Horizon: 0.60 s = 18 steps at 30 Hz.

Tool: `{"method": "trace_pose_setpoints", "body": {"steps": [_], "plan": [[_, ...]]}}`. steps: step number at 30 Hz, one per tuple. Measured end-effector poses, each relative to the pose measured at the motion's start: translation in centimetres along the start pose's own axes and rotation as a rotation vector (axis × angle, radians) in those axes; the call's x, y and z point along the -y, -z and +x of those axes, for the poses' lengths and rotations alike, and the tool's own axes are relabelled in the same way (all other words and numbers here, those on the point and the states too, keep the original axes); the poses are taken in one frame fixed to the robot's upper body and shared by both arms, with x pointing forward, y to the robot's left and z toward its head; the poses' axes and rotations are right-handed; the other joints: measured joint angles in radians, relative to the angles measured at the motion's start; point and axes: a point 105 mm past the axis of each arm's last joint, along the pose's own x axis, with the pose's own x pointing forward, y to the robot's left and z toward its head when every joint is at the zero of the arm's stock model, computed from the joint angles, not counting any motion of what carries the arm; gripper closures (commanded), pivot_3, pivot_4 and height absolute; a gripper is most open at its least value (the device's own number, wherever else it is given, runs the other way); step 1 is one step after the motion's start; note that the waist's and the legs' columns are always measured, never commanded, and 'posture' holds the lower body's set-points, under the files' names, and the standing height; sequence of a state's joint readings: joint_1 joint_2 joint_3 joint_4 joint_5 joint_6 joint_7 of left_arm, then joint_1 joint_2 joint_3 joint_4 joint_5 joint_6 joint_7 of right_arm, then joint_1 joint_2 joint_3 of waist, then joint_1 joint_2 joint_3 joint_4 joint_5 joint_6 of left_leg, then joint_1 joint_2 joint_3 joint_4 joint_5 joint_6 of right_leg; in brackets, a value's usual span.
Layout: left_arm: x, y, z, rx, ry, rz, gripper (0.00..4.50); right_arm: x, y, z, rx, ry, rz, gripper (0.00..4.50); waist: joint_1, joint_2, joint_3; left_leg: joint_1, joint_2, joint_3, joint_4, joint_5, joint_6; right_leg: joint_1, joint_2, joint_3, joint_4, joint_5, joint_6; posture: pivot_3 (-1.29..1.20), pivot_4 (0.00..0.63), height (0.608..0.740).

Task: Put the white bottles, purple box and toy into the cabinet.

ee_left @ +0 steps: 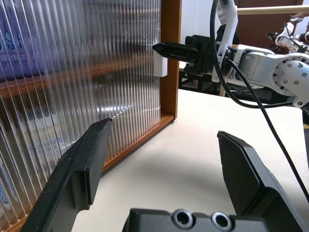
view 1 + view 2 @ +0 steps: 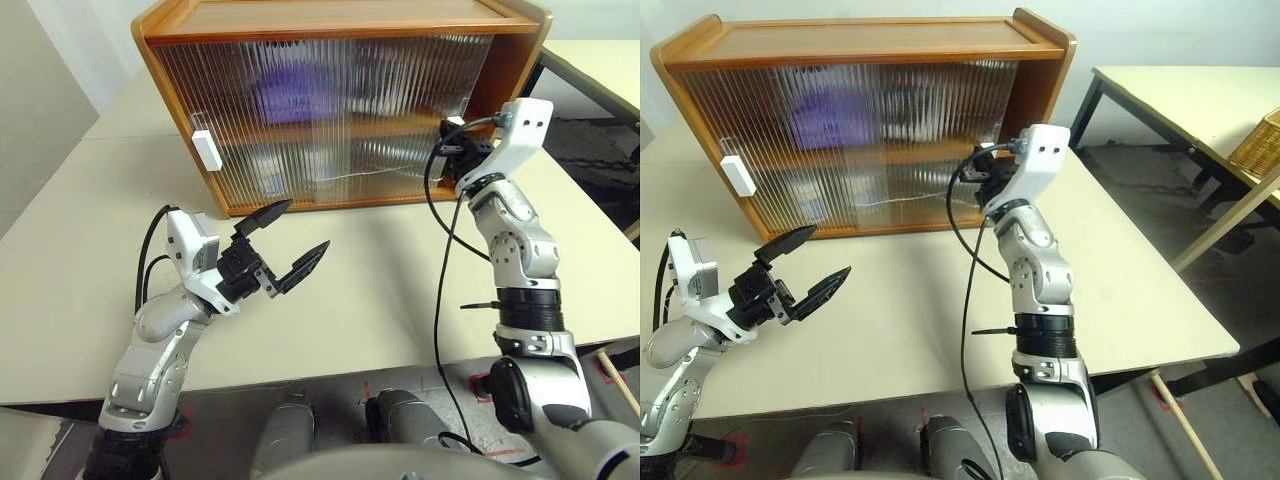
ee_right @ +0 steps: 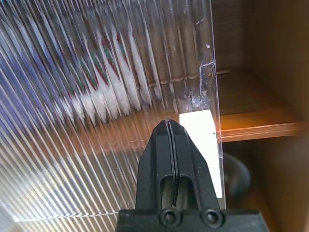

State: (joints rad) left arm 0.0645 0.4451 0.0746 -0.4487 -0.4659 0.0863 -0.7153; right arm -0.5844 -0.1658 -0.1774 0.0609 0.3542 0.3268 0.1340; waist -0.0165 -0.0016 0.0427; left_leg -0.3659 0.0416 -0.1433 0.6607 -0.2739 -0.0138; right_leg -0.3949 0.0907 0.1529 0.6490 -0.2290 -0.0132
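Two doors of the cabinet (image 2: pixel 330 110) nearly shut; right gripper (image 3: pixel 170 126), fingers together, presses the handle (image 3: pixel 205 145). Left gripper (image 2: pixel 290 240) gapes idle. Next: finish sliding.

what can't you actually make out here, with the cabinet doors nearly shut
- White bottles: not identifiable; the ribbed doors of the cabinet smear everything behind them.
- Purple box: just a lilac blur on the upper shelf, head views.
- Toy: red-green stripes and white streaks, right wrist view.
- Right gripper, shut: contact with the white handle unclear.
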Motion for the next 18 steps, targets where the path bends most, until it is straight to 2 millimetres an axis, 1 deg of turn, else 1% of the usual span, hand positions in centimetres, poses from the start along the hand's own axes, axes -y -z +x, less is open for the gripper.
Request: {"method": "trace_pose_setpoints", "body": {"steps": [10,18], "plan": [[0.0,-0.1,0.0,0.007,0.000,0.004,0.00,1.1,-0.2,-0.1,0.011,0.032,-0.031,4.46,0.000,0.000,0.000,0.000,0.000,-0.001,-0.001,0.000,0.000,0.000,0.000,0.000,0.000,-0.001,0.002,-0.01,0.051,0.740],[0.2,-0.1,0.1,0.008,0.011,0.002,0.00,2.6,-0.6,-0.2,0.017,0.072,-0.076,4.46,0.000,0.000,0.000,0.000,-0.001,-0.001,-0.001,0.000,0.000,0.000,0.000,0.000,0.000,-0.002,0.002,-0.01,0.048,0.740]]}}
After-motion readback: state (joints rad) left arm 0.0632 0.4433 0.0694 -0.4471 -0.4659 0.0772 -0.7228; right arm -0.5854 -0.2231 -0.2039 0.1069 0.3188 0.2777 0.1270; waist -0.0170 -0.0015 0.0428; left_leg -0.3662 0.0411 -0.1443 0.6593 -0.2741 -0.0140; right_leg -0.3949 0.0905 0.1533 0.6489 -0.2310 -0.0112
